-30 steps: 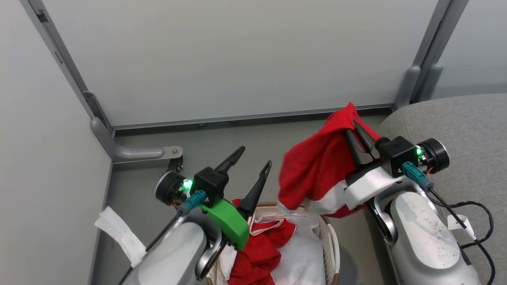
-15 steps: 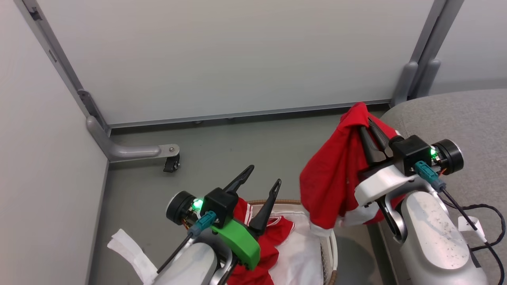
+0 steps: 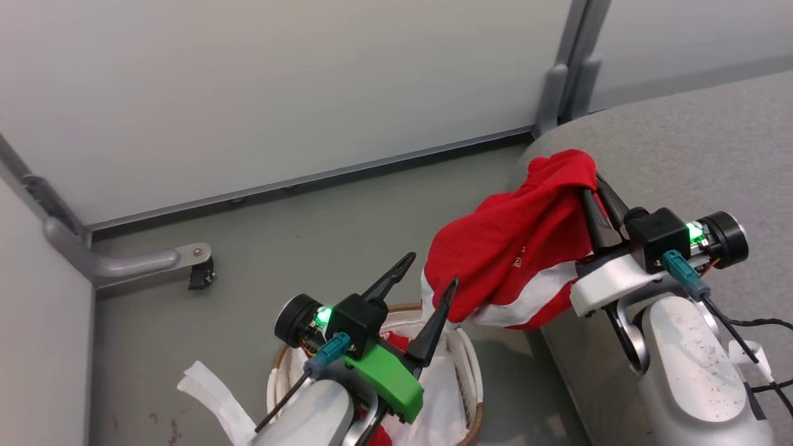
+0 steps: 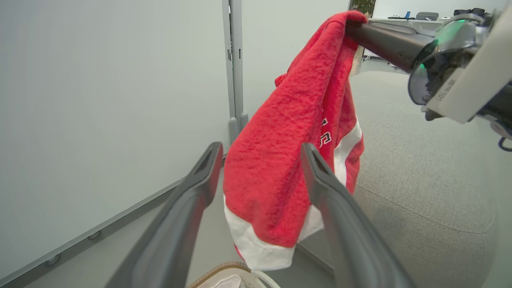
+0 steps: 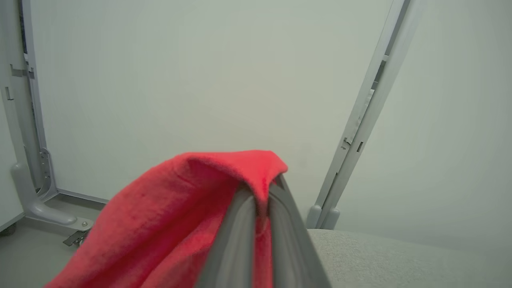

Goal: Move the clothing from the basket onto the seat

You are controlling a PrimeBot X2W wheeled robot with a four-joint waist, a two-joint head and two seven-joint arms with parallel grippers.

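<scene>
My right gripper (image 3: 591,186) is shut on the top of a red garment (image 3: 514,248) with white trim and small lettering. The garment hangs in the air at the left edge of the grey seat (image 3: 681,148), its lower hem above the basket (image 3: 461,356). The left wrist view shows the garment (image 4: 288,160) dangling beyond my open left gripper (image 4: 261,146), with the seat (image 4: 432,168) behind it. My left gripper (image 3: 433,268) hovers over the basket with nothing between its fingers. A bit of red clothing (image 3: 396,341) lies on the white liner, mostly hidden by my left arm.
Pale partition walls close off the back and left. A metal foot with a caster (image 3: 201,272) rests on the grey floor, and a grey post (image 3: 557,80) rises beside the seat. A black cable (image 3: 756,322) lies on the seat near my right arm.
The head camera has turned right, bringing more seat into view. My right gripper has carried the red garment from beside the seat to over its left edge. The left gripper stays open above the basket.
</scene>
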